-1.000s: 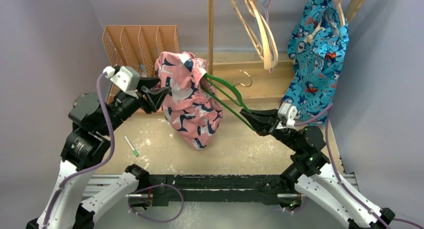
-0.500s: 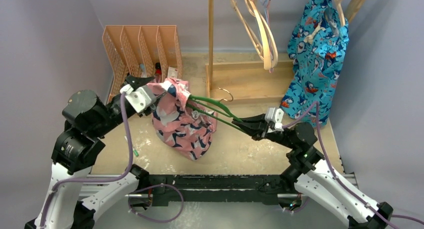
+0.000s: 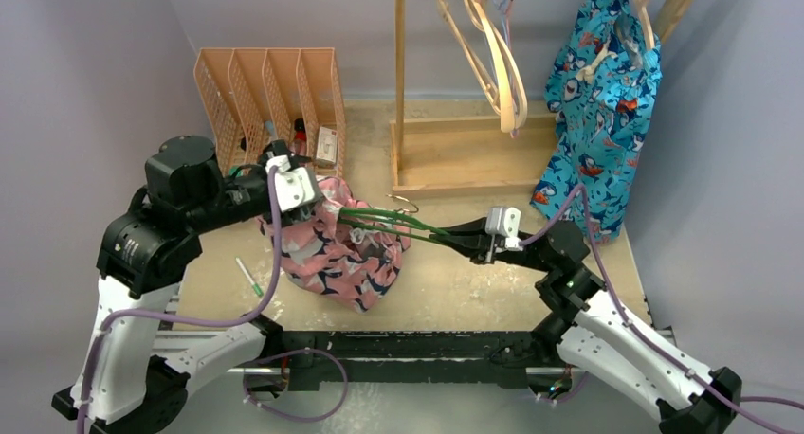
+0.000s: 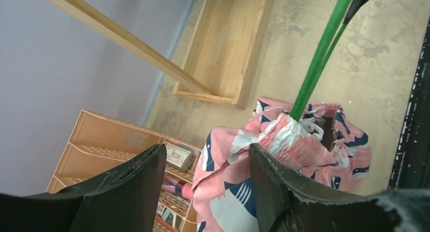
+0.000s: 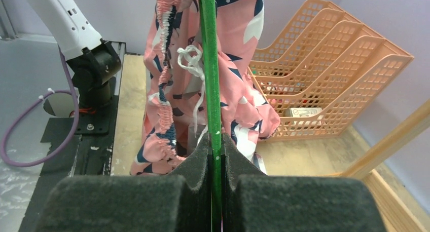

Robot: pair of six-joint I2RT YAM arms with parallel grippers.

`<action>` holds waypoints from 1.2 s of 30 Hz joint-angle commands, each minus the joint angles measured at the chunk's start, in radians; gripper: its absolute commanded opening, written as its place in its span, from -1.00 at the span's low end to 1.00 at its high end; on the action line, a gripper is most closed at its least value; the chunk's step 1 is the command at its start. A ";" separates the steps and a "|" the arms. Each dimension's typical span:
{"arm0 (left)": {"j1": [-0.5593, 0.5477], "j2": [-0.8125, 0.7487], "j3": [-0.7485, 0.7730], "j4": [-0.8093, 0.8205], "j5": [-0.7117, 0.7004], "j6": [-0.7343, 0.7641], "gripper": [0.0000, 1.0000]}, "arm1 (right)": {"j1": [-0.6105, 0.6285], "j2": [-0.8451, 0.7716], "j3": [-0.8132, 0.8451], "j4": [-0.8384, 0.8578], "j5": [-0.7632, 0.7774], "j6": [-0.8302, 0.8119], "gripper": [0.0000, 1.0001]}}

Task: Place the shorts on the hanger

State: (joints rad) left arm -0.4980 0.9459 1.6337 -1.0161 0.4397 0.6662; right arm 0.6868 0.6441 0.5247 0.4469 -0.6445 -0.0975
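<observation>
Pink shark-print fabric shorts point(image 3: 332, 259) sit bunched over one end of the thin green hanger point(image 3: 384, 218), hanging above the table point(image 3: 474, 282) just in front of the orange mesh file rack point(image 3: 265, 88). The right gripper point(image 5: 217, 141) is clamped tight on the hanger's other end, further out from the rack. The left gripper point(image 4: 205, 158) hovers over the shorts, jaws wide, nothing in them. I'd call it mostly threaded, but the waistband looks crumpled, so spreading it out is what's left.
</observation>
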 commanded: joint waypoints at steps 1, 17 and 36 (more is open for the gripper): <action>0.002 -0.010 0.106 -0.097 0.066 -0.005 0.21 | 0.000 0.028 0.073 0.137 -0.013 -0.063 -1.00; 0.003 -0.013 0.115 -0.174 0.031 0.037 0.21 | 0.000 -0.037 0.034 0.165 0.015 -0.040 -1.00; 0.000 0.051 0.026 -0.141 0.202 0.119 -0.37 | 0.000 0.087 0.217 0.087 -0.148 -0.155 -1.00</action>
State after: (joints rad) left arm -0.4980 0.9966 1.6699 -1.1923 0.5503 0.7506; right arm 0.6830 0.7052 0.6205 0.4183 -0.7151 -0.2142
